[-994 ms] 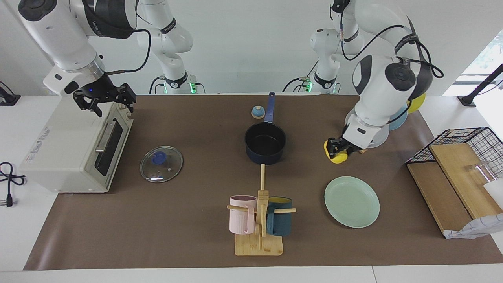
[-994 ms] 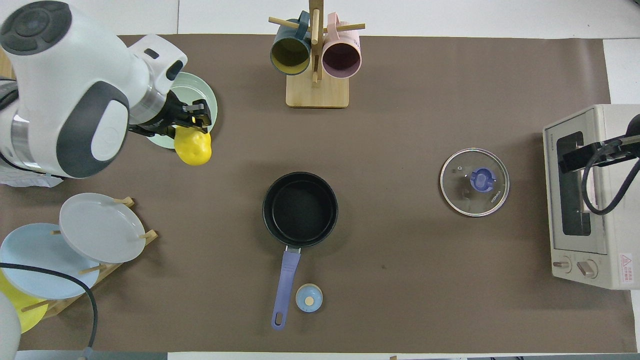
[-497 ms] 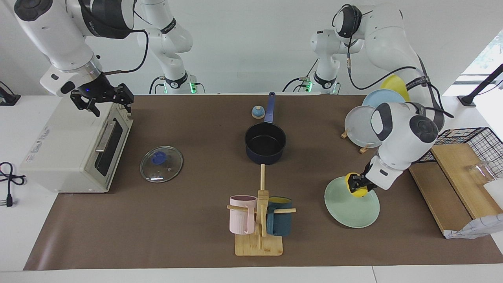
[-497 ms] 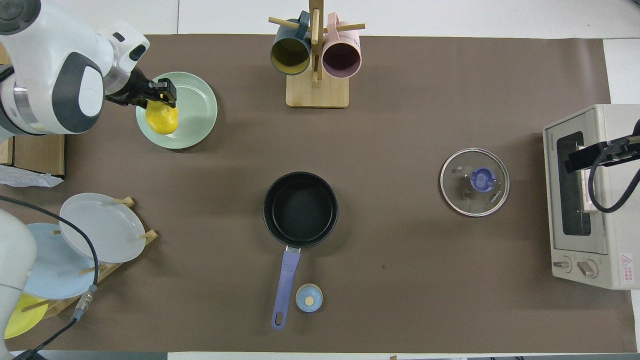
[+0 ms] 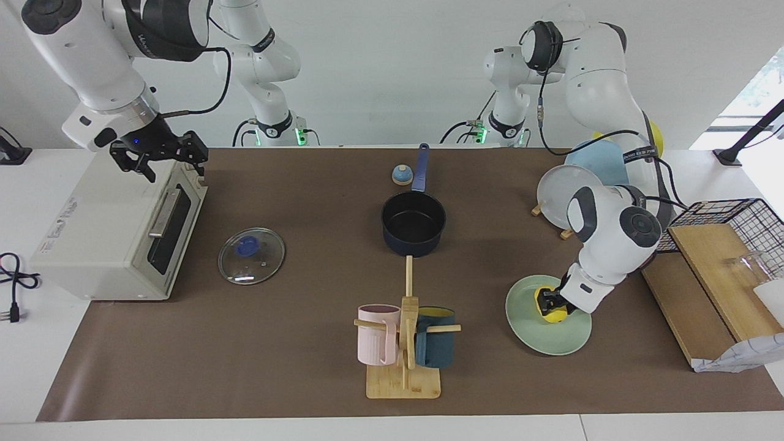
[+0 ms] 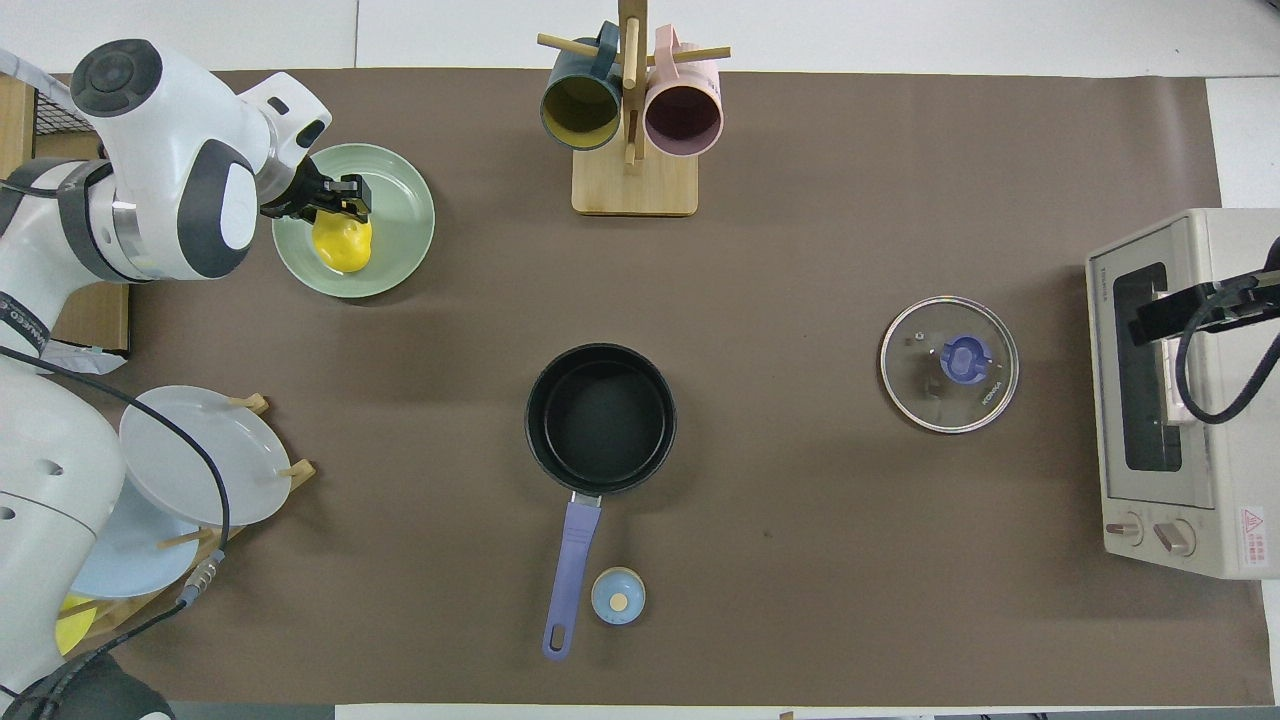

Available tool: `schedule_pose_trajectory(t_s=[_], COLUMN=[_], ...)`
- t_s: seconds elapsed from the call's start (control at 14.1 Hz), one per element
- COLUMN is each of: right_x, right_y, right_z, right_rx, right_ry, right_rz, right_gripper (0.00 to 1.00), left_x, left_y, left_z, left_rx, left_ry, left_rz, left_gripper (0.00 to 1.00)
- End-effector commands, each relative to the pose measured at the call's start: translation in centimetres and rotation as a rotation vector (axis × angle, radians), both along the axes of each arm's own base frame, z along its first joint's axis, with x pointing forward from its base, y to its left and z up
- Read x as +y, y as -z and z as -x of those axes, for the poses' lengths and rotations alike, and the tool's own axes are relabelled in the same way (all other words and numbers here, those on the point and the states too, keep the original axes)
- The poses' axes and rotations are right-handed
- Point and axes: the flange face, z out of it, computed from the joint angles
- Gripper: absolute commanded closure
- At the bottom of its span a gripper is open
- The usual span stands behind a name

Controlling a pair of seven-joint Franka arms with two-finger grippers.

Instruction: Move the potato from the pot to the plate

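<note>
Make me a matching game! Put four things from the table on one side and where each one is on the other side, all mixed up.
Things:
1. potato
2. pot
3. glass lid
4. pink mug

Places:
A. hanging on the wooden mug rack
B. lying flat in front of the toaster oven
C. on the green plate
D. mid-table, empty, handle toward the robots

Pairs: 1-C, 2-D, 3-B, 4-A
</note>
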Motion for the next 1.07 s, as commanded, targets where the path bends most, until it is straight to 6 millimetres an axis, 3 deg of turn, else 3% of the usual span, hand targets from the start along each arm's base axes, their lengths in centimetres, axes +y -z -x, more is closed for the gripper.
schedule_pose_trajectory(t_s=[0.0,0.07,0.28,0.57,0.78,0.99], right_x=[-0.2,0.3,1.0,1.0,0.9,0.6], right_y=[0.2,0.2,0.0,-0.2,-0.2,-0.3], right_z=[-0.4,-0.4,-0.4,-0.4,-0.4,-0.3], right_rx=[-0.001,-0.001,-0.002,-0.001,-0.005,-0.004], right_ry=[0.025,0.016,0.004,0.004,0.008,0.021], right_rz=[-0.013,-0.012,-0.013,-0.013,0.000,-0.012], right_gripper=[0.00,0.00,0.00,0.00,0.00,0.00], left_x=[-0.2,-0.1,2.2,4.8,5.7,5.9], left_y=[-0.6,-1.6,-9.4,-20.4,-27.1,-30.5], left_z=[0.8,0.7,1.7,6.3,11.3,15.0], left_rx=[-0.009,-0.024,-0.064,-0.055,-0.011,0.040], left_ry=[0.047,0.047,0.006,-0.025,-0.028,-0.021], left_rz=[-0.017,-0.016,-0.007,-0.026,-0.030,-0.035], left_gripper=[0.00,0.00,0.00,0.00,0.00,0.00])
